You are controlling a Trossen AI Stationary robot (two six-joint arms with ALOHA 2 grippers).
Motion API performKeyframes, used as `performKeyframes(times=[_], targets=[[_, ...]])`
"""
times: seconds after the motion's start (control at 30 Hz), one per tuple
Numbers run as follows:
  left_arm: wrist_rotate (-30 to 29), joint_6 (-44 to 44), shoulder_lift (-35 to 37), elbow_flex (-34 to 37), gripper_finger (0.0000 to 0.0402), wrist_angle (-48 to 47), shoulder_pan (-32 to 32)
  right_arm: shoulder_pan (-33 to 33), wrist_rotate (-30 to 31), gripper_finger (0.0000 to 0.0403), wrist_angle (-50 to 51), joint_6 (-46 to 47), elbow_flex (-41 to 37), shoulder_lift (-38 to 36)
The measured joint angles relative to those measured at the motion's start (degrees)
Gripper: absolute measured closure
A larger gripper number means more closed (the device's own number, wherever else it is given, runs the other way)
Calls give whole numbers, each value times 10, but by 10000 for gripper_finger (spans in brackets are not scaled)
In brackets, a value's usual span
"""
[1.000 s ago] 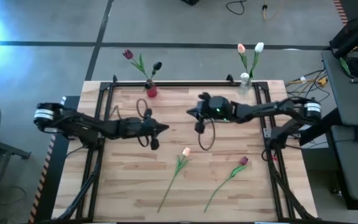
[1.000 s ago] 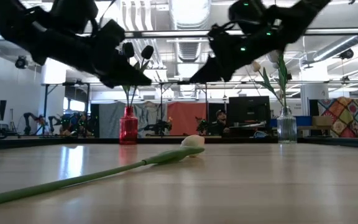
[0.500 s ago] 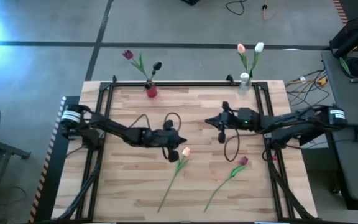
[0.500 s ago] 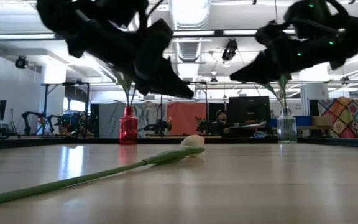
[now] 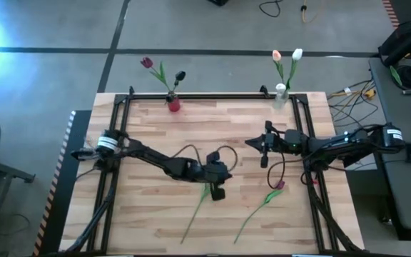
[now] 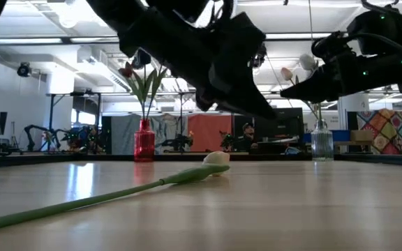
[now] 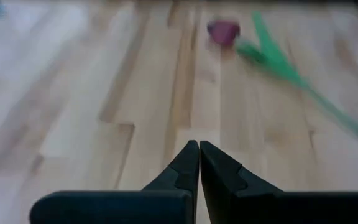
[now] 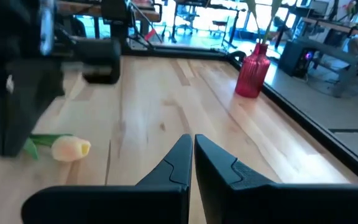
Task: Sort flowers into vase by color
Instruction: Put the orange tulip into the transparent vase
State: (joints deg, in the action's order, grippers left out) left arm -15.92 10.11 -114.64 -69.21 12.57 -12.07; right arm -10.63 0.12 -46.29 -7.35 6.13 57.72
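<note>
Two tulips lie flat on the wooden table (image 5: 148, 214). The peach one (image 8: 71, 149) has its stem (image 5: 197, 208) running toward the near edge. The maroon one (image 5: 279, 185) lies to its right. My left gripper (image 7: 199, 148) is shut and empty. It hovers above the table over the peach head (image 6: 216, 158) and points toward the maroon tulip (image 7: 222, 30). My right gripper (image 8: 192, 140) is also shut and empty. It hangs level above the table's right half (image 5: 248, 143), pointing left.
A red vase (image 5: 173, 105) with two dark tulips stands at the far edge, left of centre. A clear vase (image 5: 281, 91) with two pale tulips stands at the far right corner. A black frame rail (image 5: 212, 96) borders the table. Bare wood lies at near left.
My left gripper has swept toward the table's right edge and a little toward the near edge, sinking slightly, until it is over the peach tulip's head. My right gripper has drawn back toward the right edge and come lower. Both tulips lie where they were.
</note>
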Motion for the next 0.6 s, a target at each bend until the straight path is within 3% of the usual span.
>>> performKeyframes(times=[0.17, 0.6], targets=[[0, 9, -49, -69, 401, -67, -14, 0, 0, 391, -13, -8, -1, 2], [15, 14, -154, -219, 401, -137, -34, -1, 15, 391, -22, -17, -2, 14]])
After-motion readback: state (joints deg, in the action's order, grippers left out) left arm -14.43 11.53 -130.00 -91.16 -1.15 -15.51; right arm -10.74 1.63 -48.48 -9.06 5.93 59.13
